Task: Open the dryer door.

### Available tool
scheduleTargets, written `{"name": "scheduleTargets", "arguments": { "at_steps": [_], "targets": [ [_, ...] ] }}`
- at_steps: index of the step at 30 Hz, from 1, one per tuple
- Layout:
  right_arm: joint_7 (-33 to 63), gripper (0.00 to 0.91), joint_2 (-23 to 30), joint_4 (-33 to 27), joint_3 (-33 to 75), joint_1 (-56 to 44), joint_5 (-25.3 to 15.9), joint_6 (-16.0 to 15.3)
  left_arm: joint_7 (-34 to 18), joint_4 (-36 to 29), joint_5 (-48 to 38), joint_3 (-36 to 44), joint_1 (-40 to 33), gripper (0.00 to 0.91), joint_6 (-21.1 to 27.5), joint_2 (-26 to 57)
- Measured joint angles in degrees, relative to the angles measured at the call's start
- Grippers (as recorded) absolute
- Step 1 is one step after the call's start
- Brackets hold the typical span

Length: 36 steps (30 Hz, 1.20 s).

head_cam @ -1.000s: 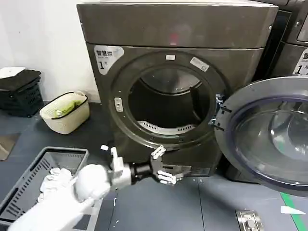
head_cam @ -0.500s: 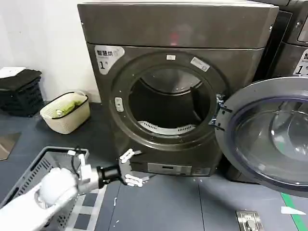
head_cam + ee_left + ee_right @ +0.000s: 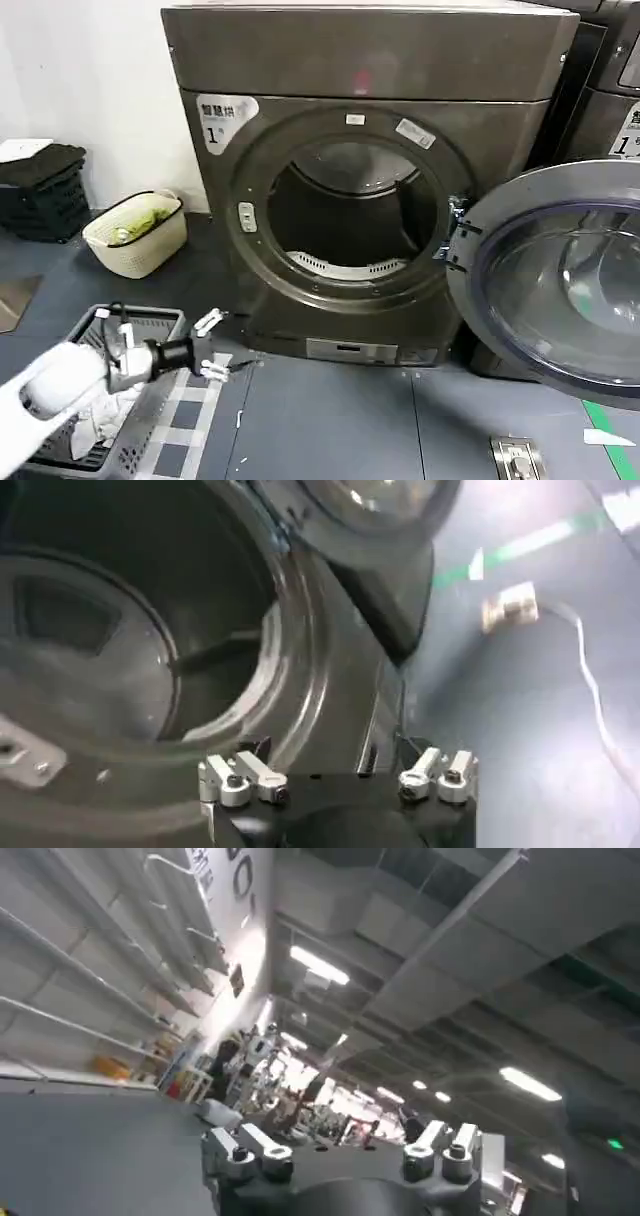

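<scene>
The dryer door (image 3: 560, 280) stood swung wide at the right of the dryer (image 3: 365, 180). The left gripper (image 3: 210, 345), fingers spread and empty, hovered low off the dryer's lower-left corner, well apart from the door.

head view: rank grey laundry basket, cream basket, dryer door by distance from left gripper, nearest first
From the left gripper, open, low at the left of the dryer:
1. Grey laundry basket, directly under and beside it, bottom left.
2. Cream basket, farther back against the wall, left.
3. Dryer door, swung wide open on the far right.
</scene>
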Motion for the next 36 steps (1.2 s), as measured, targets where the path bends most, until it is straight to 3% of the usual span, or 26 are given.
{"name": "scheduleTargets", "arguments": {
  "at_steps": [10, 23, 28, 36],
  "targets": [
    [-0.25, 0.907, -0.55, -1.98, -1.25, 0.95, -1.05, 1.25, 2.45, 8.47, 15.29, 0.47, -2.91, 0.907, -13.20, 5.27],
    [-0.44, 0.907, -0.07, -2.19, -1.97, 1.40, -1.74, 1.65, 6.23, 16.18, 37.60, 2.87, -11.34, 0.907, -20.84, 3.74],
    [-0.56, 0.907, 0.44, -2.07, -2.04, 1.20, -2.02, 2.20, 9.39, 19.36, 43.52, 7.63, -18.54, 0.907, -26.88, 1.23],
    [-0.76, 0.907, 1.13, -1.79, -1.94, 0.94, -2.09, 2.73, 13.40, 26.25, 49.57, 21.29, -36.18, 0.907, -36.57, -4.62]
  ]
}}
